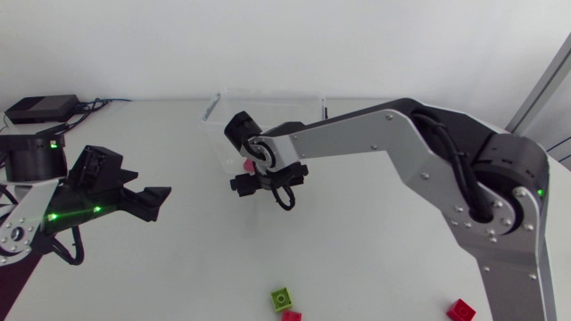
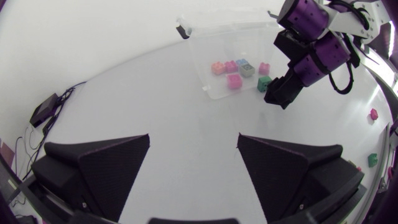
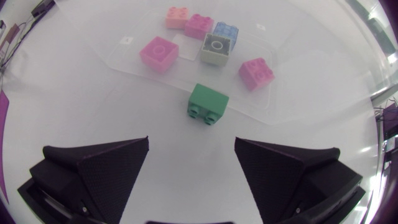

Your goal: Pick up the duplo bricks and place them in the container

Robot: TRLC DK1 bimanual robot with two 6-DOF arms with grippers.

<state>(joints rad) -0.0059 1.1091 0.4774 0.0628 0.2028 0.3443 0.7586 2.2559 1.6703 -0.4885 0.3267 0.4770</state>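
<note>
**Right arm low in front of the container, fingers empty: grasping the green brick is the job now**

- The right gripper [image 3: 191, 144] is hanging low over the table just in front of the container [image 2: 194, 46]. Its fingers are standing wide apart and gripping nothing.
- The tipped green brick [image 3: 208, 104] is lying on its side just ahead of those fingers, touching neither. It appears to be sitting outside the container, close to the near wall. The clear plastic makes the exact edge hard to read.
- The pastel bricks [image 3: 216, 48] are sitting inside, well apart from the green one.
- The left gripper [image 2: 194, 138] is hovering over bare table [image 1: 357, 259], well apart from the container. Its fingers are also spread wide and holding nothing.
- Three bricks are waiting on the near side of the table: the lime brick [image 1: 282, 297], the red brick [image 1: 291, 315] just beside it, and the second red brick [image 1: 461, 309] off towards the right arm's base.

Judgement: the green brick is still outside, so the step in hand is picking it up.

- Lift straight up before swinging away. The wedge fingers are sitting near the container wall, and a sideways pull risks nudging the light tub.
- Keep the fingers open until they are either side of the green brick.
- For the lime and red pair, come down squarely over one brick only, with the fingers on its flat sides. The two are so close that a skewed approach could shove the neighbour or catch both.
- The lone red brick looks like the easier grab for the right arm.
</note>
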